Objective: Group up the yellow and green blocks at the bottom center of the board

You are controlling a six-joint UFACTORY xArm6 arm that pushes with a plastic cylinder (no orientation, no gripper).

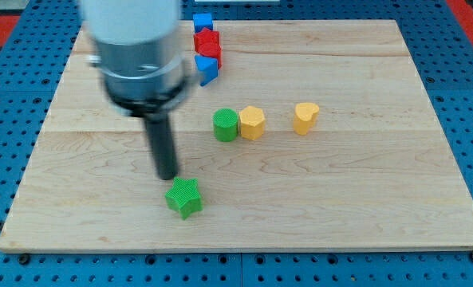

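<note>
Camera view, one frame. Green star-shaped ribbed block (184, 197) lies near the wooden board's (380, 191) bottom edge, a little toward the view's left of centre. The dark rod's tip (167, 176) sits just above and slightly left of it, close, possibly touching; contact cannot be confirmed. No fingers on this rig, so nothing is clenched, released or grasped: the rod only pushes.

Green round cylinder block (226, 125) and yellow hexagonal block (252, 123) stand touching side by side near the board's middle. Yellow heart-shaped block (305, 117) is apart from them, toward the view's right. All three are well above the bottom edge.

Off-task: a blue block (202, 21), two red blocks (209, 44) and second blue block (207, 68) stacked in a column by the top edge, in clear view just right of the arm's housing.

Judgement on the step: the star looks nearly placed; a short nudge toward the view's right would centre it. Push through the block's middle, since an off-centre push on a star point would likely spin it. Keep it shy of the bottom edge. For the pair, approach from the top side and drive them down together, slowly, as they may split.
</note>
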